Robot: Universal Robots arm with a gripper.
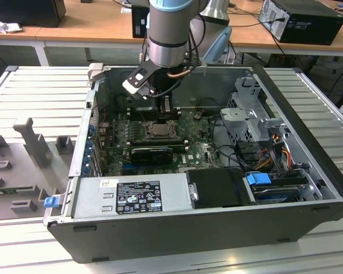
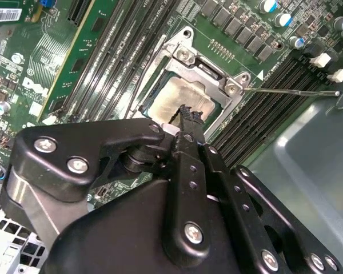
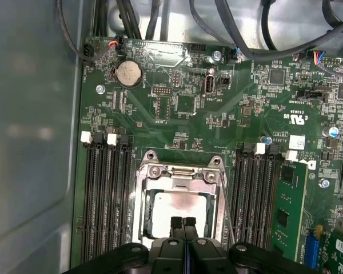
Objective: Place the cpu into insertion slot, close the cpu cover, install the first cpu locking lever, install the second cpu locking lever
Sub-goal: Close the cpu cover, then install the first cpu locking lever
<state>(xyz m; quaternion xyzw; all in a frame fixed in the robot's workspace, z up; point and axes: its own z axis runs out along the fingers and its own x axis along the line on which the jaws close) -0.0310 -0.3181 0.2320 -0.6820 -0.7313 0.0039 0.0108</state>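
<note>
Chip (image 3: 180,206) lies flat and face up in the socket (image 3: 149,157) on the green board (image 3: 183,123). It is a pale, dull-silver square, its edges in line with the long black memory slots (image 3: 106,200) on either side. The cover (image 3: 180,173), a thin grey metal frame, is folded down over it, and the chip shows through its window. The gripper (image 3: 183,221) hangs over the chip's edge with its two black fingers pressed together, holding nothing; whether they touch the chip I cannot tell. In the second wrist view a thin steel lever (image 2: 291,90) sticks out straight from the cover's corner across the memory slots. In the exterior view the arm (image 1: 168,34) reaches down into the open computer case (image 1: 177,234).
</note>
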